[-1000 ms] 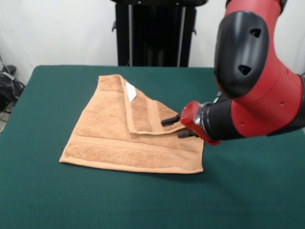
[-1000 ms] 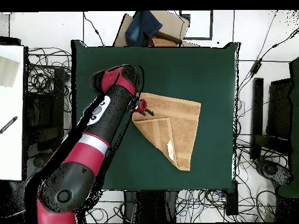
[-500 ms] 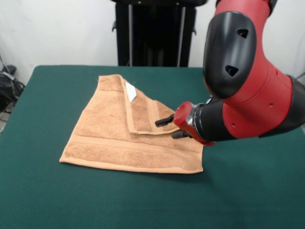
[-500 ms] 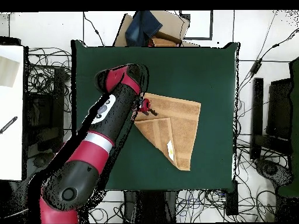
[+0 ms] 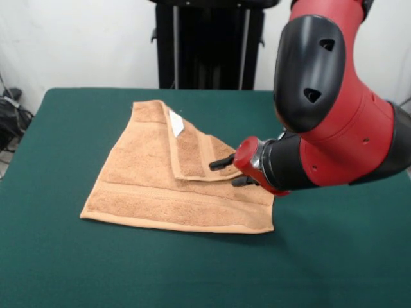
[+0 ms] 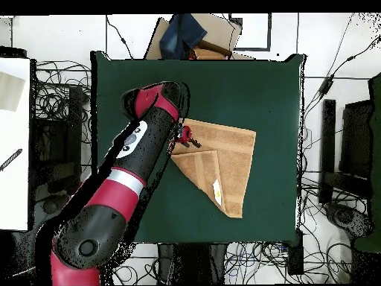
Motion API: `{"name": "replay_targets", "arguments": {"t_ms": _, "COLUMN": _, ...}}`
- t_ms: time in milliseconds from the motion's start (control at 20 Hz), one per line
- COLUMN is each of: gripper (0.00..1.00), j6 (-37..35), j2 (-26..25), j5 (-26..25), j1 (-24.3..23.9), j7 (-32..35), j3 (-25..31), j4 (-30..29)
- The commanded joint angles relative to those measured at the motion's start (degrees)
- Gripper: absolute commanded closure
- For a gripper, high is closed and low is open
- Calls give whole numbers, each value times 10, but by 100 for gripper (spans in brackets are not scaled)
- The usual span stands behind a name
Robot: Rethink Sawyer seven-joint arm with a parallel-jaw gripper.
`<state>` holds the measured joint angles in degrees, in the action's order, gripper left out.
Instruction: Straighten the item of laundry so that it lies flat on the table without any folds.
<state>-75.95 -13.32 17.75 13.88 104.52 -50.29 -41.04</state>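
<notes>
Towel (image 5: 160, 186) lies near the middle of the table (image 5: 77, 269), one corner folded back over itself, white tag (image 5: 176, 122) up on the flap. Terry cloth like this should be soft, light and limp — it will drape, not slide stiffly — so the free corner of the flap looks the place to pinch. Gripper (image 5: 232, 171) sits well short of that corner, fingers (image 5: 221, 162) parted, one above the flap edge and one below — not clamped on it.

The red arm (image 5: 334, 122) reaches low, jaws parted.
</notes>
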Motion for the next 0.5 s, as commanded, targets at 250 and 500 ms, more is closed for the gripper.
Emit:
{"name": "replay_targets", "arguments": {"t_ms": 250, "gripper": 0, "j6": 28, "j2": -25, "j5": -15, "j1": -16, "j7": 79, "j3": 58, "j4": 18}}
{"name": "replay_targets", "arguments": {"t_ms": 500, "gripper": 0, "j6": 27, "j2": -35, "j5": -17, "j1": -31, "j7": 70, "j3": 53, "j4": 44}}
